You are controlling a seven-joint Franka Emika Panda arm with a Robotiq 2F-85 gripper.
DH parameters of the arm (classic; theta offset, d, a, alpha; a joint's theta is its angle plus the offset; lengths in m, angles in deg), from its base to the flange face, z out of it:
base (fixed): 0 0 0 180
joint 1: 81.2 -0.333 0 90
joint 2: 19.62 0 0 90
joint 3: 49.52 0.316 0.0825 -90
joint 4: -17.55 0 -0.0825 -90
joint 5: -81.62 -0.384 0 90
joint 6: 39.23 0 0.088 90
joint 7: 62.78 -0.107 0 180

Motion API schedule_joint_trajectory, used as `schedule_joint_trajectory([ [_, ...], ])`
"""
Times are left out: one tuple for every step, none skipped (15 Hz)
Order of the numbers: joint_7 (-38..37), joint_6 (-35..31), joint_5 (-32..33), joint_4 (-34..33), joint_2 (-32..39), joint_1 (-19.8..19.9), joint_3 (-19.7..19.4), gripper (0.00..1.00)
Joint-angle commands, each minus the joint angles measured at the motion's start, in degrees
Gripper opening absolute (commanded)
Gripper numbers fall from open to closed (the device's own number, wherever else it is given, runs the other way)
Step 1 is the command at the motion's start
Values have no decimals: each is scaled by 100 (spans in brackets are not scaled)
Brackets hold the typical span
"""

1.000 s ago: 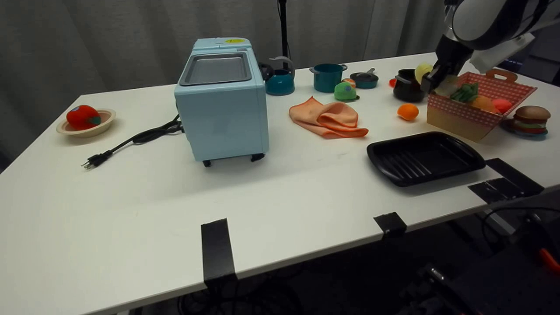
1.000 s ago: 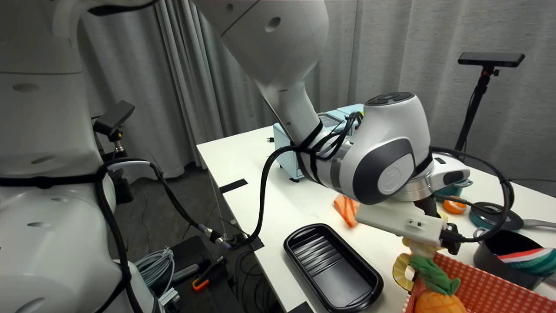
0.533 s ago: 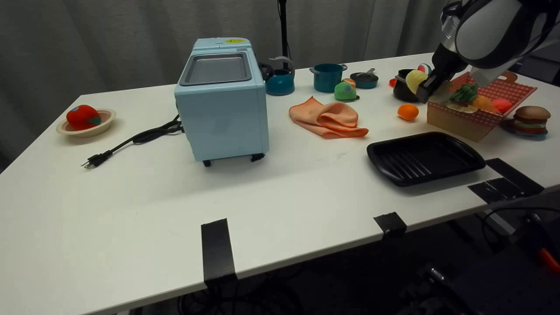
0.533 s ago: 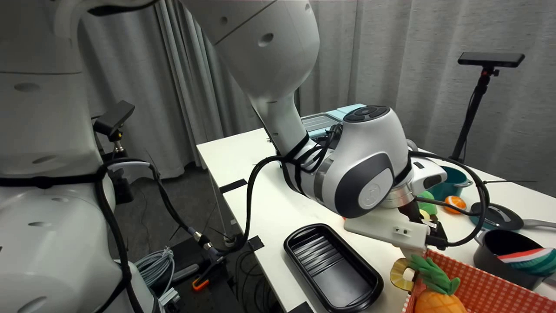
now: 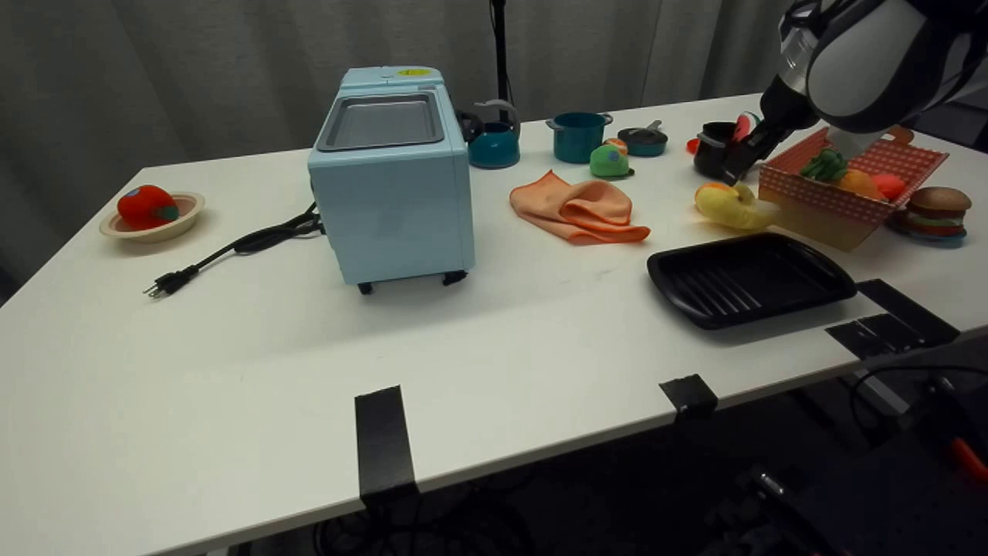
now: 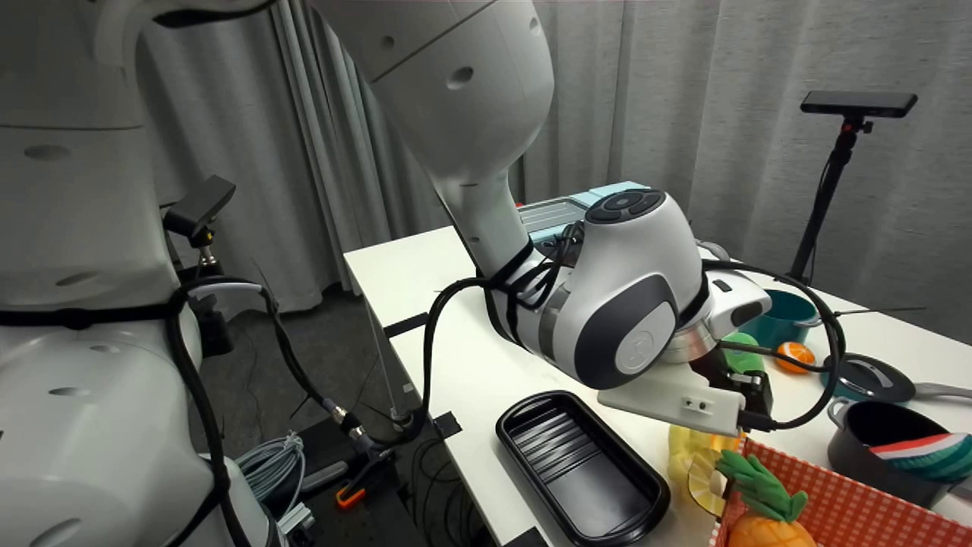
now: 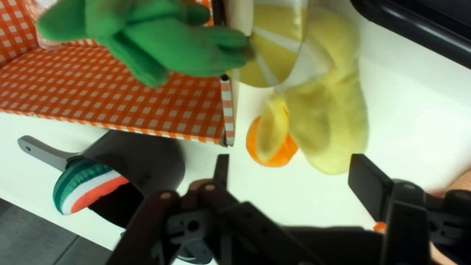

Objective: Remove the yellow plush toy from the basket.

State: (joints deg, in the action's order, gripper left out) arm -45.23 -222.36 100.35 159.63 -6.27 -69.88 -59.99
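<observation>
The desk [image 5: 494, 347] fills much of an exterior view, the basket [image 5: 818, 220] in the upper right. In the wrist view's lower centre the claw [image 7: 289, 163] gapes wide, gripping nothing. The yellow plush toy [image 7: 336, 125], right of centre, seems to lie outside the basket on the desk, partly hiding the orange ball [image 7: 286, 154]. A low sideways exit could drag the toy or send the ball rolling.
</observation>
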Motion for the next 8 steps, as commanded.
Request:
schedule_joint_trajectory([
  [160,-316,4,233,-174,330,323,100],
  [152,-378,14,254,-179,411,413,100],
  [145,-453,24,274,-180,520,532,100],
  [136,-525,42,293,-179,645,661,100],
  [120,-577,64,306,-184,760,783,100],
  [102,-642,90,319,-186,909,924,100],
  [82,-669,113,324,-187,1030,1045,100],
  [66,-689,136,330,-184,1172,1181,100],
])
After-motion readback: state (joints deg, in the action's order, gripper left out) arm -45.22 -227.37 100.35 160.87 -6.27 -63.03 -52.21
